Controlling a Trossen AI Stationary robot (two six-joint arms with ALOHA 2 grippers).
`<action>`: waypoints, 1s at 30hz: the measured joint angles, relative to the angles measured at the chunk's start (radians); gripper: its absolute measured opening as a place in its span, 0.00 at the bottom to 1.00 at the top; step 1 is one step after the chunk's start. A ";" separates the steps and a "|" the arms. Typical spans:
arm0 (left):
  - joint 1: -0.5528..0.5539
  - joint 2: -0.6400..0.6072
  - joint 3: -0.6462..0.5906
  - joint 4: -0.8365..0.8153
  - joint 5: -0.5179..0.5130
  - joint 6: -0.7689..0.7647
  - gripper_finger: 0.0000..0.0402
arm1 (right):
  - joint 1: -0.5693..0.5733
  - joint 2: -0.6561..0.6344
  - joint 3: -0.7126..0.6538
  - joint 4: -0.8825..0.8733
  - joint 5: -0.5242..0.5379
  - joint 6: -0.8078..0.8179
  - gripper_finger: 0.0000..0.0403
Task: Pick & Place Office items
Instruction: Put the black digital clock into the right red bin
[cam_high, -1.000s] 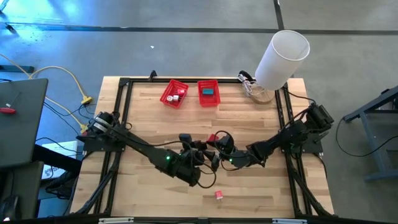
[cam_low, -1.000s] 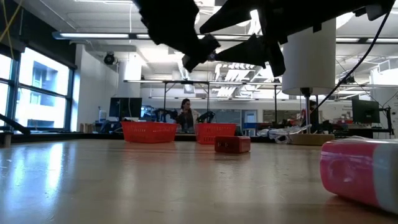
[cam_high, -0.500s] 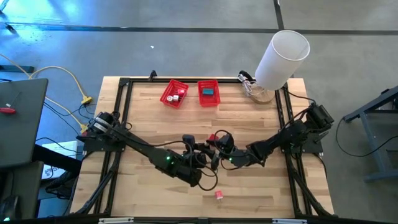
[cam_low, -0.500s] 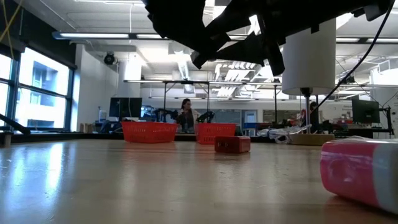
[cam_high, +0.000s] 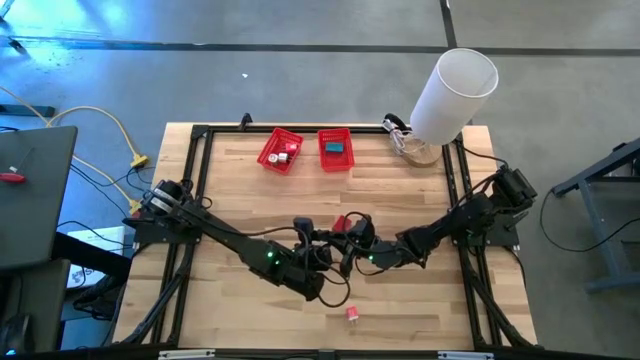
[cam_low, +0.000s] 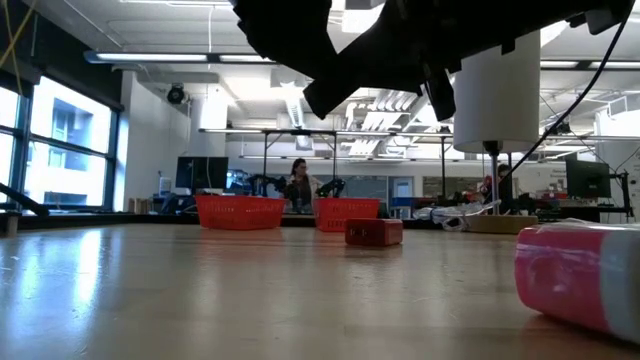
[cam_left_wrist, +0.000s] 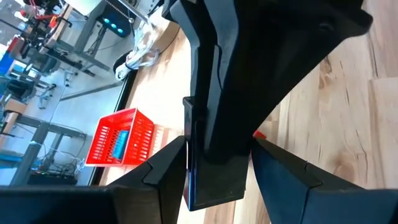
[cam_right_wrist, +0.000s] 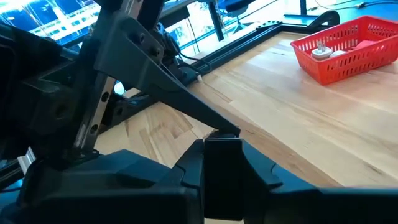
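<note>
A: While both arms meet above the middle of the worktop (cam_high: 430, 310), which step is this?

B: It looks like a handover. The dark block (cam_right_wrist: 222, 180) hangs in the air between them, clear of the wood. The right hand (cam_right_wrist: 222, 158) is clenched on it, and the left hand (cam_left_wrist: 211, 168) is opening to let it go.

A: What does the next move call for?

B: Probably the left hand finishes letting go first, cleanly, so the block does not twist. Then the right arm has to carry it to a basket (cam_high: 335, 150) at the far edge.

A: How would the block handle?

B: It is a thin, flat slab with square corners and a smooth, matt face, so it suits a pinch across its broad sides. A grip by its narrow edge could slip.

A: What else is out?

B: A boxy red piece (cam_low: 374, 232) lies under the hands, and a glossy pink piece (cam_low: 580, 280) with rounded ends lies nearer the front. The baskets are red slotted plastic and the worktop is pale planked wood.
</note>
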 joint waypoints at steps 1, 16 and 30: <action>-0.001 0.000 0.000 0.005 0.000 0.000 0.42 | 0.000 0.000 0.000 0.000 0.003 0.000 0.11; -0.007 -0.001 0.000 0.015 0.076 0.014 0.43 | 0.023 0.000 0.000 -0.006 -0.001 -0.023 0.11; 0.001 -0.007 0.000 0.046 0.174 -0.056 0.77 | 0.034 0.000 0.000 -0.029 0.020 -0.030 0.11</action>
